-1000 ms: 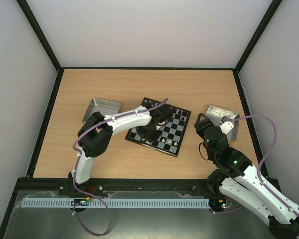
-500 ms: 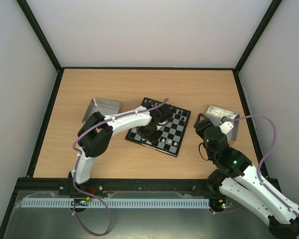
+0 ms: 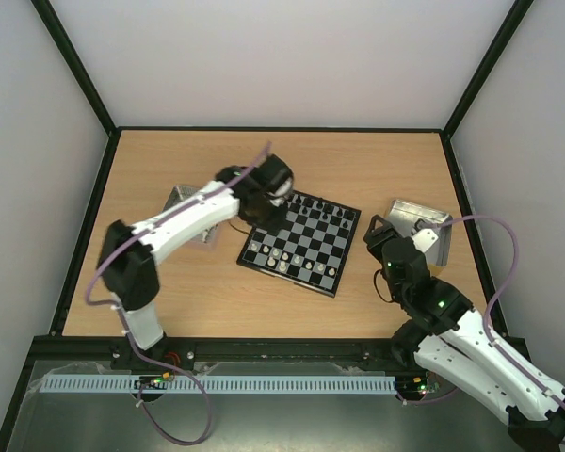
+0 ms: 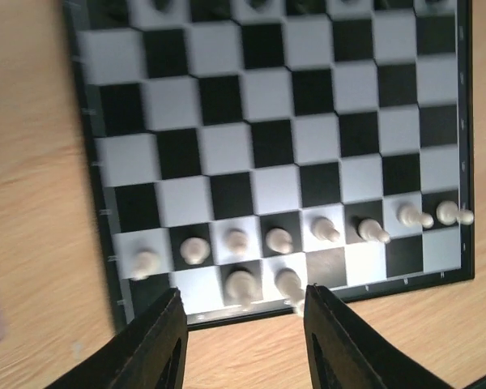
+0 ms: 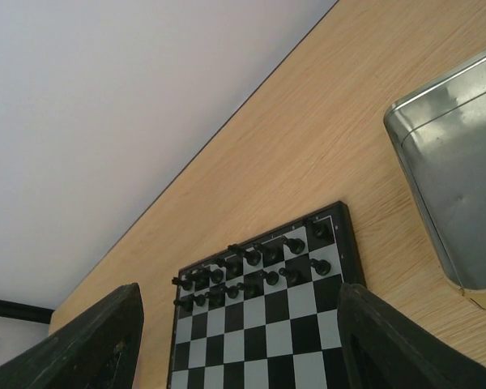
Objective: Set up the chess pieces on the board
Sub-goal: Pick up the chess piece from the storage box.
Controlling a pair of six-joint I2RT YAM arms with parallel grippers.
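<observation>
The left jaws stand part open with nothing between them. Their fingers (image 4: 158, 348) frame the edge row of the board (image 4: 267, 138) on its white side. The right jaws gape wide, also holding nothing, and their fingers (image 5: 405, 340) point across the counter toward the board's black side.

The board lies flat at mid-counter, turned a little askew to the counter's edges. White pieces (image 4: 279, 239) stand along its near side. Eight fill the second row, one to a square, and two more stand side by side on the edge row, close to the left fingers in the wrist view. Black pieces (image 5: 251, 263) crowd the two far rows; their exact count I cannot tell.

Two metal trays sit on the counter, one on each side of the board, both apart from it. The left tray (image 3: 182, 198) is partly covered by the left arm (image 3: 179, 226), which crosses over it and ends near the board's far left corner in the overhead view. What this tray holds cannot be told. The right tray (image 5: 454, 178) sits just beyond the right jaws, at the end of the right arm (image 3: 433, 306). Its visible face is dull grey metal, and whether any piece lies in it I cannot tell.
</observation>
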